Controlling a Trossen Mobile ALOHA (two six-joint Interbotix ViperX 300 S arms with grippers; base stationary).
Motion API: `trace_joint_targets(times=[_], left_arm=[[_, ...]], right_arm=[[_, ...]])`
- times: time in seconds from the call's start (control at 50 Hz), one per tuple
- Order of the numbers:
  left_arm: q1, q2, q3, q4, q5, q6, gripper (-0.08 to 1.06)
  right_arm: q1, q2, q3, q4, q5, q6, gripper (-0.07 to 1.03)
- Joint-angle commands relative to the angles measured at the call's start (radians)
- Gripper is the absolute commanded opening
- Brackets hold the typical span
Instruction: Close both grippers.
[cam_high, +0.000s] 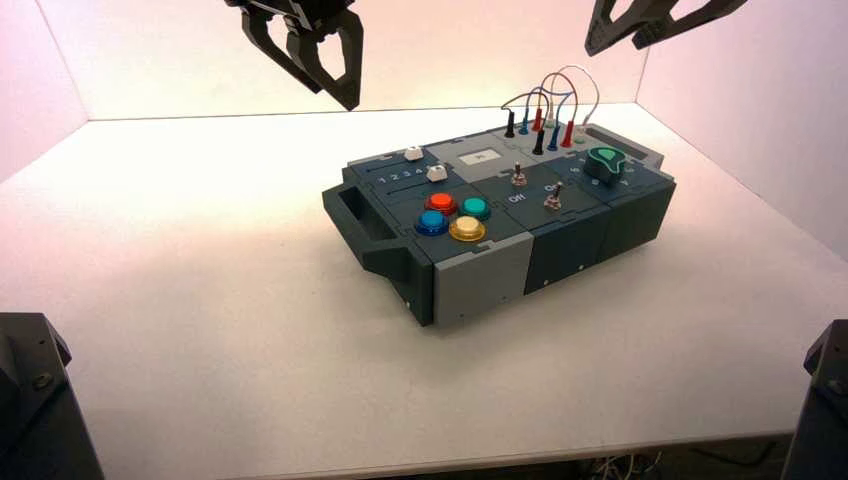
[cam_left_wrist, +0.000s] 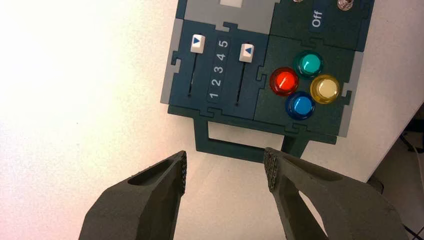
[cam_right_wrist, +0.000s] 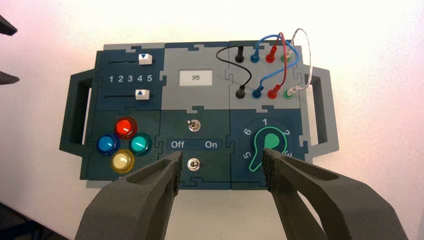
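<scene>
My left gripper (cam_high: 332, 92) hangs high above the table, behind and to the left of the box (cam_high: 560, 250). In the left wrist view its two black fingers stand wide apart with nothing between them (cam_left_wrist: 225, 170), over bare table just off the box's handle (cam_left_wrist: 235, 147). My right gripper (cam_high: 615, 45) hangs high above the box's far right end. In the right wrist view it is open and empty (cam_right_wrist: 222, 170), above the box's near edge between a toggle switch (cam_right_wrist: 192, 164) and the green knob (cam_right_wrist: 267, 145).
The box carries two white sliders (cam_right_wrist: 145, 59), red, blue, green and yellow buttons (cam_right_wrist: 125, 127), a small display reading 95 (cam_right_wrist: 195, 77) and looped wires (cam_right_wrist: 272, 60). White walls enclose the table. Dark arm bases sit at both near corners (cam_high: 35, 400).
</scene>
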Motion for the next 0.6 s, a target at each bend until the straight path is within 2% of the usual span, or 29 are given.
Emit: trace_joint_targets(times=[0.02, 0.6], left_arm=[[0.008, -0.017, -0.011, 0.000, -0.005, 0.005, 0.80], [0.009, -0.012, -0.028, 0.002, -0.008, 0.006, 0.80]], right_arm=[[0.005, -0.006, -0.015, 0.003, -0.009, 0.002, 0.83], [0.005, 0.003, -0.021, 0.003, -0.009, 0.002, 0.83]])
